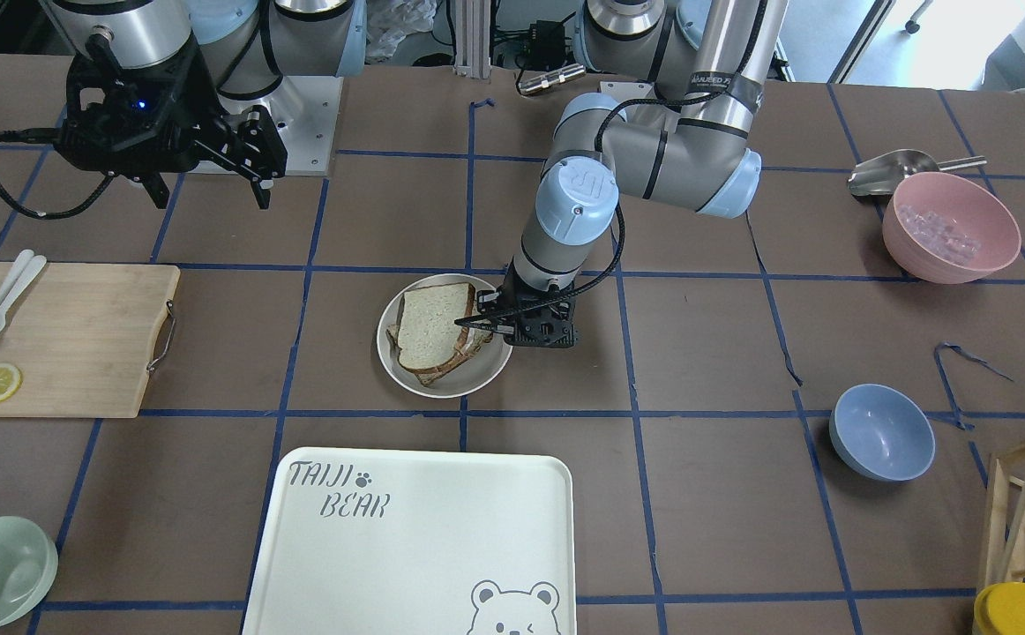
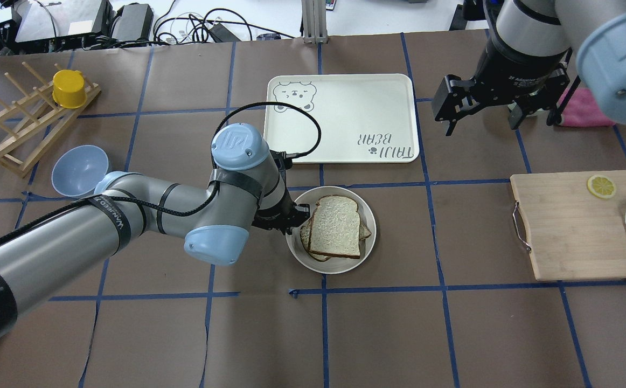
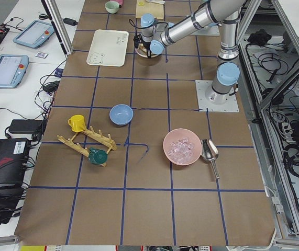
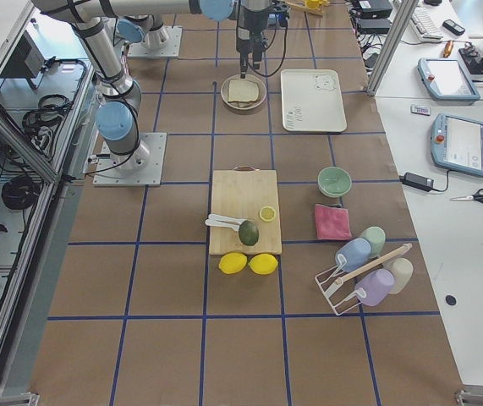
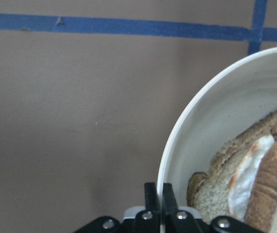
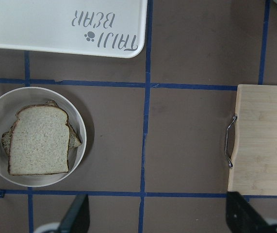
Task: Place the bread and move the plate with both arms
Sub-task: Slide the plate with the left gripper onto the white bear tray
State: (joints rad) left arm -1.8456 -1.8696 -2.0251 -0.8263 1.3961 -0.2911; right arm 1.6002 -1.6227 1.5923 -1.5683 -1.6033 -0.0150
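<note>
Surface: brown-papered table [image 1: 707, 353] ruled into squares by blue tape, with both arms reaching in over it.
Plate: round off-white plate [image 2: 298, 254] at mid-table, just short of the "TAIJI BEAR" tray [image 2: 345, 124] and apart from it.
Bread: plain slice [image 2: 335, 226] lying flat on the plate, stacked on a lower slice [image 5: 247, 170] that shows a white filling at its edge.
Left gripper: left gripper [image 5: 158, 194] low at the plate's edge, its fingers [image 5: 151, 194] pinched together on the rim.
Right gripper: right gripper [image 1: 211, 181] raised clear of the table, jaws spread and holding nothing, well apart from the plate.
Step in hand: by judgement, the bread is placed and the plate move is beginning, with only one arm engaged.
Next move: likely the left arm shifts the plate alone, the right arm staying raised, and the stack must not slide.
Left wrist view only: the rim caught between the fingers, and the layered edge of the stack.
Right wrist view only: plate, tray corner and cutting board [image 6: 264, 141] seen together from above, with the open floor between them.
Overhead view: the left forearm lies clear of the contact at the rim.
</note>
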